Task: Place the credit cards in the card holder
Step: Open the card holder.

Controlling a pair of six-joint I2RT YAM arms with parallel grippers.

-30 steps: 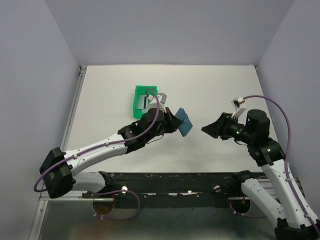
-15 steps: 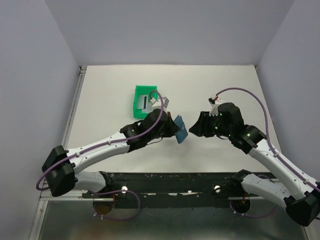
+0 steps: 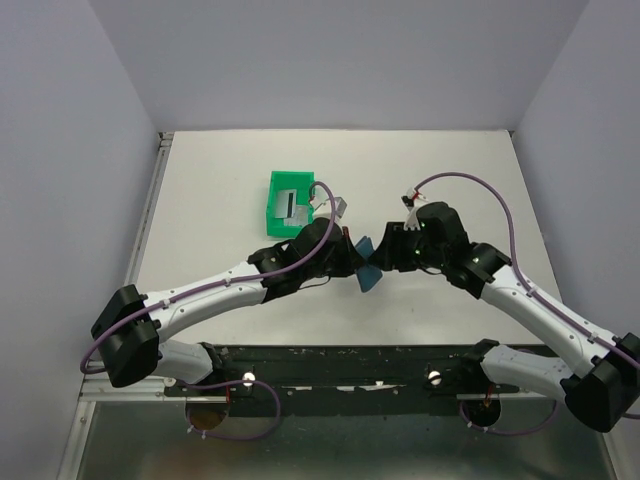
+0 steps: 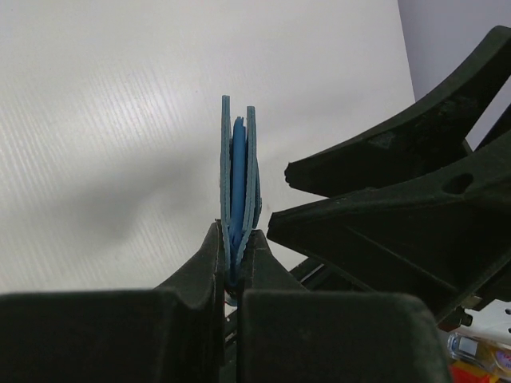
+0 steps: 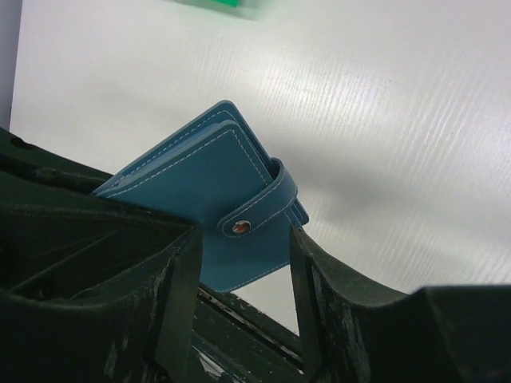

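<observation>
The card holder point(image 3: 369, 266), a slate-blue wallet closed by a strap with a small stud point(image 5: 239, 228), is held above the table. My left gripper point(image 3: 352, 258) is shut on it. In the left wrist view the card holder point(image 4: 238, 183) stands edge-on between the fingers of the left gripper point(image 4: 237, 257). My right gripper point(image 3: 386, 254) is open just right of it. In the right wrist view the card holder point(image 5: 200, 191) and its strap lie at the tips of the right gripper point(image 5: 243, 279). A grey credit card point(image 3: 290, 203) lies in the green bin.
The green plastic bin point(image 3: 274, 215) stands on the white table behind the left gripper. A raised rail point(image 3: 150, 215) runs along the table's left edge. The two arms meet nose to nose near the table's middle.
My right arm has swung left across the table until its open jaws reach the card holder. My left arm has lowered the card holder slightly and turned it edge-on.
</observation>
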